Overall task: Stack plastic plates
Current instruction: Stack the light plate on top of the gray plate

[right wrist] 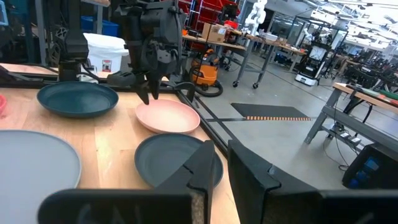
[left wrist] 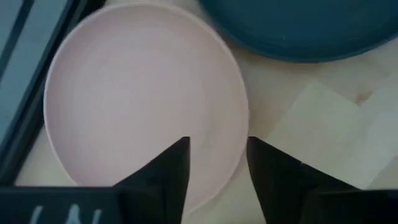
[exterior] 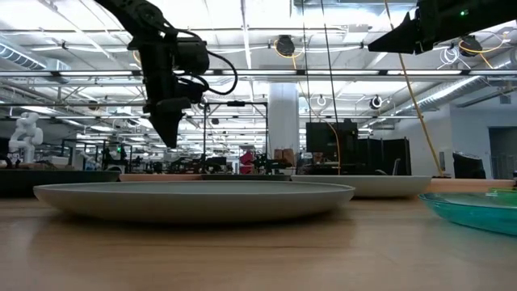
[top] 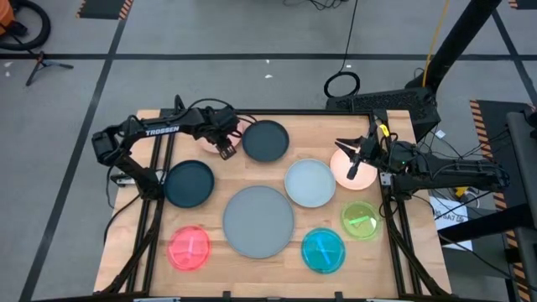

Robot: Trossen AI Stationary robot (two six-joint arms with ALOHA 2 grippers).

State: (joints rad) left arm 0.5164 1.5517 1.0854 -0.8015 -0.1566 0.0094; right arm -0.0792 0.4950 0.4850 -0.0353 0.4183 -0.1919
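While raised, left gripper [left wrist: 216, 163] hangs above peach-pink plate [left wrist: 143, 93].

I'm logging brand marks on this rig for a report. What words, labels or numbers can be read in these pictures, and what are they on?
"TROSSEN": white letters on the left arm, high view.
White label by the right arm: print too small to read.
White marks at the left wrist view's bottom edge: cut off, unreadable.
The plates carry no text.

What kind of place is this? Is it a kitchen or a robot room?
It looks like a big robot lab or workshop, not a kitchen. Beyond the wooden table stand work benches, a white robot and an orange shop vacuum, with striped hazard tape on the floor.
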